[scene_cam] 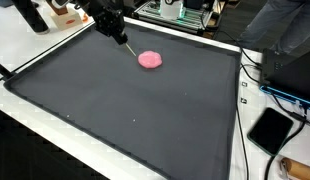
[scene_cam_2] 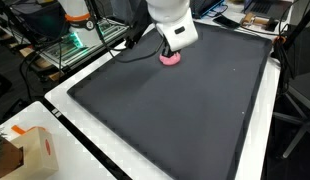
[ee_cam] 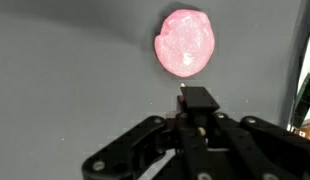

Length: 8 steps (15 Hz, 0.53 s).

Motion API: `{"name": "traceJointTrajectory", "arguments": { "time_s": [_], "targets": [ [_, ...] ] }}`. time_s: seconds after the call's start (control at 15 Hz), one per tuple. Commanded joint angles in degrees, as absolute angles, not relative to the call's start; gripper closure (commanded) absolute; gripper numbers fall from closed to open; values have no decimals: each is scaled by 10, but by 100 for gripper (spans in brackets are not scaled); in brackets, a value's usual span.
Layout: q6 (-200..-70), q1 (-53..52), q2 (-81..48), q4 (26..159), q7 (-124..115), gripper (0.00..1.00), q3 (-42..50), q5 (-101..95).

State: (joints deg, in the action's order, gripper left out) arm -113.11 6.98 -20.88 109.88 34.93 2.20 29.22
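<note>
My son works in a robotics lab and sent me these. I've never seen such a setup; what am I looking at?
This is one white robot arm ending in a black two-fingered gripper. Two pictures come from cameras standing outside the robot, at different places; the third comes from a camera on its wrist, looking past the fingers. A dark grey mat covers a white table. On it lies a round, flat pink lump, perhaps putty. The gripper hangs close to it, not touching, fingers apparently closed on a thin, light-coloured stick. A black tablet-like slab and a brown cardboard box sit off the mat.
</note>
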Motion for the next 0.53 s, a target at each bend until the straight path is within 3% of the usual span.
{"name": "traceJointTrajectory", "arguments": {
  "time_s": [0.0, 0.47],
  "targets": [
    [-1125, 54, -222, 1071, 300, 97, 1, 231],
    [-1134, -5, -235, 1046, 219, 97, -31, 92]
  ]
}}
